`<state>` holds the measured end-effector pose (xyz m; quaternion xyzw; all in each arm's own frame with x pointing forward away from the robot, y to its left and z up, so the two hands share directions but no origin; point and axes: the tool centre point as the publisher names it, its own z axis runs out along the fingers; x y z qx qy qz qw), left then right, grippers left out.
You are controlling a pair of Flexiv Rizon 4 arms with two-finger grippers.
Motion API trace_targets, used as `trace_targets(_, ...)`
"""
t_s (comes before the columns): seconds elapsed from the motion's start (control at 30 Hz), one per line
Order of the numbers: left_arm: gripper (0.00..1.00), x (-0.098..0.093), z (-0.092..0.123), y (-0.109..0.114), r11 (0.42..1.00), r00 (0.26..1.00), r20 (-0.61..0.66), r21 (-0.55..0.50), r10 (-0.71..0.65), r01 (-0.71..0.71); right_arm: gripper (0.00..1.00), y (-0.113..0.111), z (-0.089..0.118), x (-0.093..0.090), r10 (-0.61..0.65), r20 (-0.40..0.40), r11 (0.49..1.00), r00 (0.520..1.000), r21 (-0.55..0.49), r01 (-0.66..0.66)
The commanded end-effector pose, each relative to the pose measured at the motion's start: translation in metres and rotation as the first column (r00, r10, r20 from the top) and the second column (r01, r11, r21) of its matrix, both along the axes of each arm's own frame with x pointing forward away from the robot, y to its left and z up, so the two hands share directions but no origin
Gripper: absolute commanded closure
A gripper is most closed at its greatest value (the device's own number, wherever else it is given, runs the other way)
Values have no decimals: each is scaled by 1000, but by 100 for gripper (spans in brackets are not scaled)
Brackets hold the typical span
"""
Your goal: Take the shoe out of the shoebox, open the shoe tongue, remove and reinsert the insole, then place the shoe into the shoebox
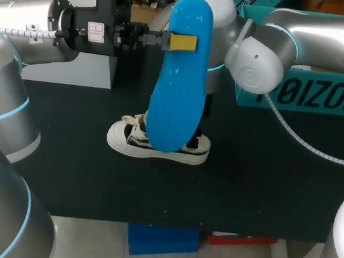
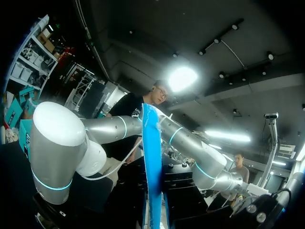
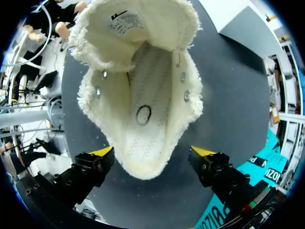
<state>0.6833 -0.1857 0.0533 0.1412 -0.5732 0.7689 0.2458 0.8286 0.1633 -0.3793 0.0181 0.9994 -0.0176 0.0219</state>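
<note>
Left arm [image 1: 26, 25]: smooth grey shell with thin cyan rings, bulking large at the near left; level, stretched rightward from the left edge.
Desk [image 1: 259, 192]: matt black, flat, speckled with pale flecks; same dark top under the shoe in the right wrist view [image 3: 228, 86].
White box [image 1: 72, 67]: plain and square-edged, at the far left of the desk.
Left hand [image 1: 183, 42]: clamped on the insole near its upper end; one yellow tip flat on the near face, the other hidden behind.
Insole [image 1: 172, 103]: bright blue, foot-shaped, finely ribbed on its lower half; held upright in the air above the shoe; edge-on as a thin blue strip [image 2: 152, 181] in the left wrist view.
Shoe [image 1: 156, 147]: cream canvas low-top on a white rubber sole, standing mid-desk outside the shoebox, toe to the left; frayed edges, metal eyelets and a wide mouth with stitched lining bare [image 3: 143, 95].
Right hand [image 3: 152, 152]: fingers apart, one at each side of the heel, not touching it.
Right arm [image 1: 326, 35]: in from the right, rounded white joint just beside the insole.
Shoebox [image 1: 311, 94]: teal card, far right, partly behind the right arm.
</note>
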Motion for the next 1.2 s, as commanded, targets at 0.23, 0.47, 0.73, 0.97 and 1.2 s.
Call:
trace_targets(0.23,100,-1,0,-1,1000,1000,-1,4,4,-4,0,-13,0,1,81,37,904,996,418,-89)
trace_targets(0.47,100,-1,0,-1,1000,1000,-1,4,4,-4,0,-17,-2,0,37,67,810,997,583,-70)
trace_targets(0.73,100,-1,0,-1,1000,1000,-1,4,4,-4,0,-21,-3,0,15,78,730,997,681,-64)
trace_targets(0.97,100,-1,0,-1,1000,1000,-1,4,4,-4,0,-21,-5,1,16,70,654,997,753,-64)
trace_targets(1.2,100,-1,0,-1,1000,1000,-1,4,4,-4,0,-18,-11,3,35,28,636,999,770,-43)
